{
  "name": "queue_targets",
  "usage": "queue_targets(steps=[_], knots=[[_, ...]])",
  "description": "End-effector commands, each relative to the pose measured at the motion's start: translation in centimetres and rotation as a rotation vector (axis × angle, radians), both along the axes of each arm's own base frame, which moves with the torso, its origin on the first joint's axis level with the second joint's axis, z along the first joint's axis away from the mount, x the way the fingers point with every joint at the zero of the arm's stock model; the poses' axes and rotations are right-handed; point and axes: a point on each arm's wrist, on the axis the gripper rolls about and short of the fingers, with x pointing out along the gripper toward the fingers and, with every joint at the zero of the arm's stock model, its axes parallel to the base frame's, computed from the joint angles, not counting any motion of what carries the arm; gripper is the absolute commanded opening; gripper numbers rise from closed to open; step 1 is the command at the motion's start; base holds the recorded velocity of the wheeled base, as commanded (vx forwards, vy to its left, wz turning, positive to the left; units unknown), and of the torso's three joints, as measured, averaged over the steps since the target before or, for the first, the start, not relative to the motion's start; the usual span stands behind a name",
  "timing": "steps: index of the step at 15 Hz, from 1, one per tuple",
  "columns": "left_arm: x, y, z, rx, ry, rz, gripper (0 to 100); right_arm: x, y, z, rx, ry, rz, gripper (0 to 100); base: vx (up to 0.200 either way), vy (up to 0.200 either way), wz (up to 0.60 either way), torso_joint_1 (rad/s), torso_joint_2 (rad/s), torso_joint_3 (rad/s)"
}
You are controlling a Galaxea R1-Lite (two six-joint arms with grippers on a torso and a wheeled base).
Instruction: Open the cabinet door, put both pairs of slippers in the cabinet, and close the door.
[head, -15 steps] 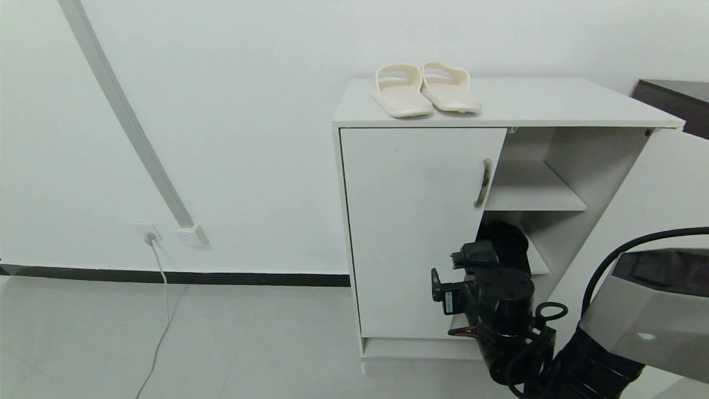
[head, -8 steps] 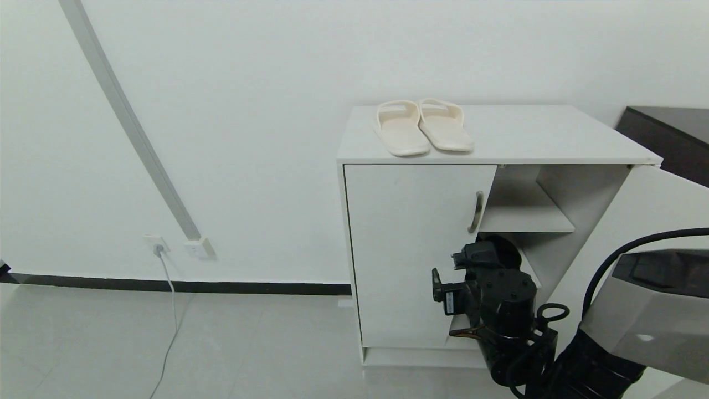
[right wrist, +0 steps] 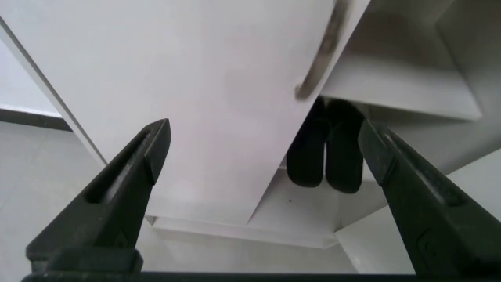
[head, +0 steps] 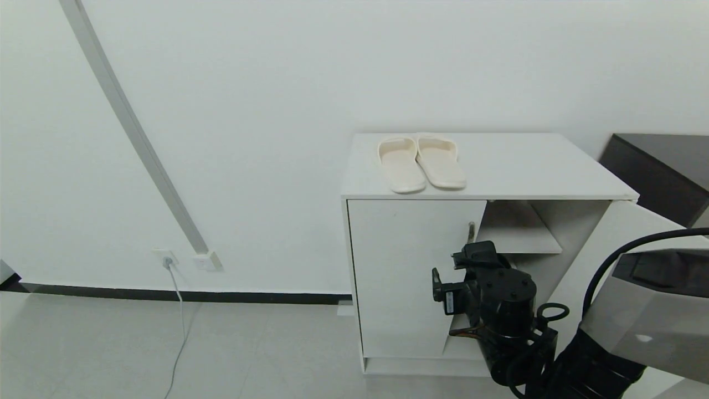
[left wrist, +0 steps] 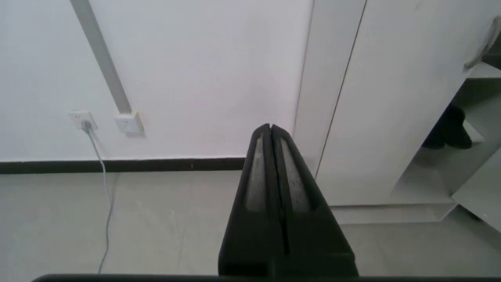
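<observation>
Up top, from head view: cream slippers [head: 422,164] atop cabinet [head: 515,166], right door [head: 592,260] open. From right wrist: black slippers [right wrist: 325,154] inside, beyond spread right pincer [right wrist: 264,129]. Left pincer [left wrist: 271,131] pressed together.

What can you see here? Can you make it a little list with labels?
cream slippers: side by side on top of the cabinet
black slippers: inside the cabinet, low down
left door: shut
right door: swung open
left gripper: shut, holding nothing
right gripper: open, holding nothing, in front of the cabinet
</observation>
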Motion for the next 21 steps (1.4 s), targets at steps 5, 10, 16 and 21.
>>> queue_targets(steps=[5, 10, 16, 21], knots=[[0.01, 0.00, -0.01, 0.000, 0.001, 0.000, 0, -0.01, 0.01, -0.04, -0.011, 0.000, 0.001, 100, 0.000, 0.000, 0.00, 0.256, -0.58, -0.331], [0.01, 0.00, -0.01, 0.000, 0.001, 0.000, 0, -0.05, -0.02, -0.09, -0.013, 0.002, 0.003, 100, 0.000, 0.000, 0.00, 0.224, -0.49, -0.275], [0.01, 0.00, -0.01, 0.000, 0.001, 0.000, 0, -0.29, -0.11, -0.07, -0.010, -0.009, 0.007, 100, 0.000, 0.000, 0.00, 0.178, -0.37, -0.200], [0.01, 0.00, -0.01, -0.001, 0.001, 0.002, 0, -0.17, -0.26, -0.14, -0.011, -0.008, 0.007, 100, 0.000, 0.000, 0.00, 0.162, -0.34, -0.187]])
